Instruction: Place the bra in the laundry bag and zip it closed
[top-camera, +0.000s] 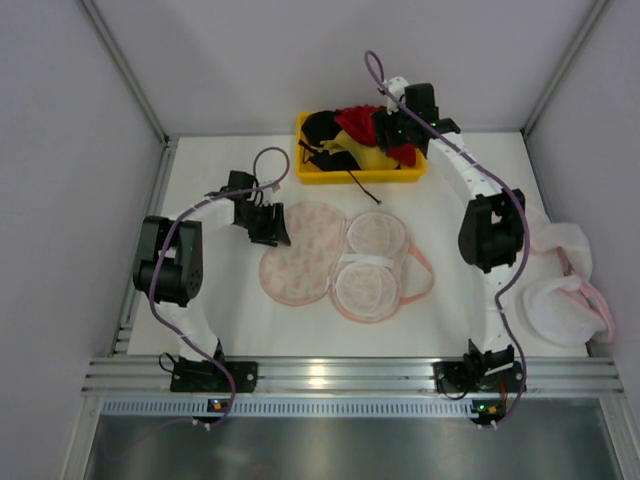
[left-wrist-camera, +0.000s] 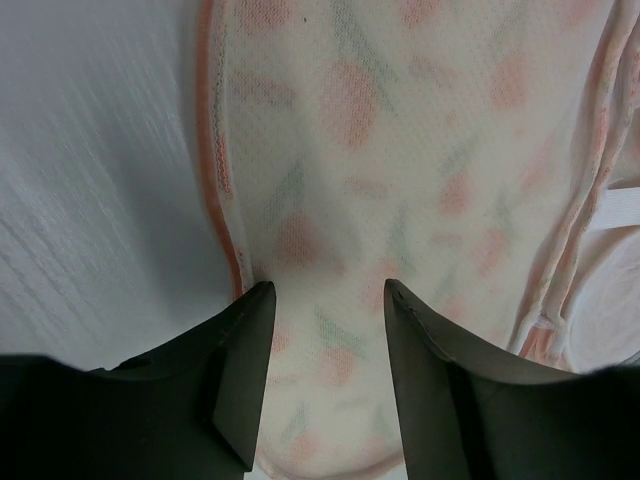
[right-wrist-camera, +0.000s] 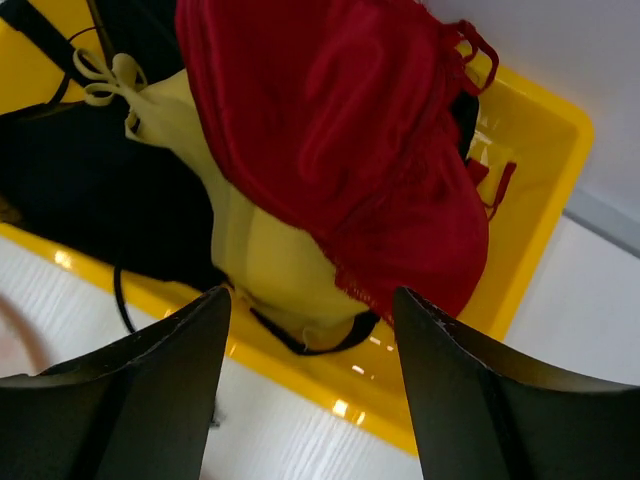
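Observation:
The red lacy bra (top-camera: 356, 121) (right-wrist-camera: 350, 150) lies on top of the pile in the yellow bin (top-camera: 312, 174) at the back of the table. My right gripper (top-camera: 393, 136) (right-wrist-camera: 312, 295) hovers open over the bin's near rim, fingers apart and empty, just short of the bra's lower edge. The laundry bag (top-camera: 300, 255) (left-wrist-camera: 400, 150) lies unfolded flat mid-table, printed lobes on the left, pale inner lobes with pink zip trim (top-camera: 421, 272) on the right. My left gripper (top-camera: 268, 228) (left-wrist-camera: 328, 290) is at the bag's far-left edge, fingers apart with printed mesh between them.
A yellow bra (right-wrist-camera: 260, 250) and black bras (right-wrist-camera: 80, 190) share the bin under the red one; a black strap (top-camera: 362, 186) trails onto the table. Plain white pink-edged bags (top-camera: 565, 290) lie heaped at the table's right edge, beside the right arm.

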